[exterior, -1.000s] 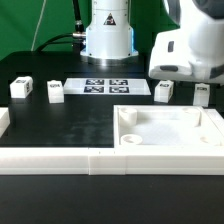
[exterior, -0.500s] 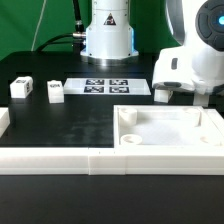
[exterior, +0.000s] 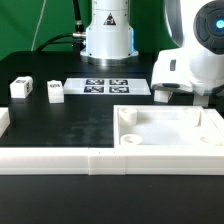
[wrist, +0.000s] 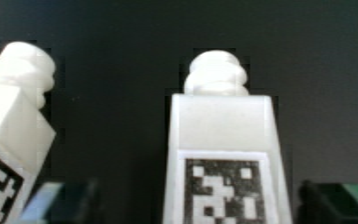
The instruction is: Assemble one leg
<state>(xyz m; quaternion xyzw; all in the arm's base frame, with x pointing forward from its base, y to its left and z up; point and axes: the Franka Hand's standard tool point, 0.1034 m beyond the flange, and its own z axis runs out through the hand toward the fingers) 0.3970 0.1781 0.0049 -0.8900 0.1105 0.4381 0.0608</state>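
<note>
In the wrist view a white leg (wrist: pixel 220 130) with a black-and-white tag stands between my open gripper's (wrist: pixel 197 200) dark fingertips (wrist: pixel 60 200), with a gap on each side. A second leg (wrist: pixel 16 110) stands beside it, outside the jaws. In the exterior view my gripper (exterior: pixel 198 96) is low at the exterior view's right, behind the large white panel (exterior: pixel 170 128). It hides the top of the leg it straddles; the neighbouring leg (exterior: pixel 162 95) peeks out beside it. Two more legs (exterior: pixel 19 88) (exterior: pixel 54 92) stand at the exterior view's left.
The marker board (exterior: pixel 105 87) lies in front of the robot base (exterior: pixel 107 30). A long white rail (exterior: pixel 80 160) runs along the front edge, with a short white wall (exterior: pixel 4 122) at the exterior view's left.
My gripper has come down, now covering the top of the rightmost leg. Since half a second ago it has barely moved.
</note>
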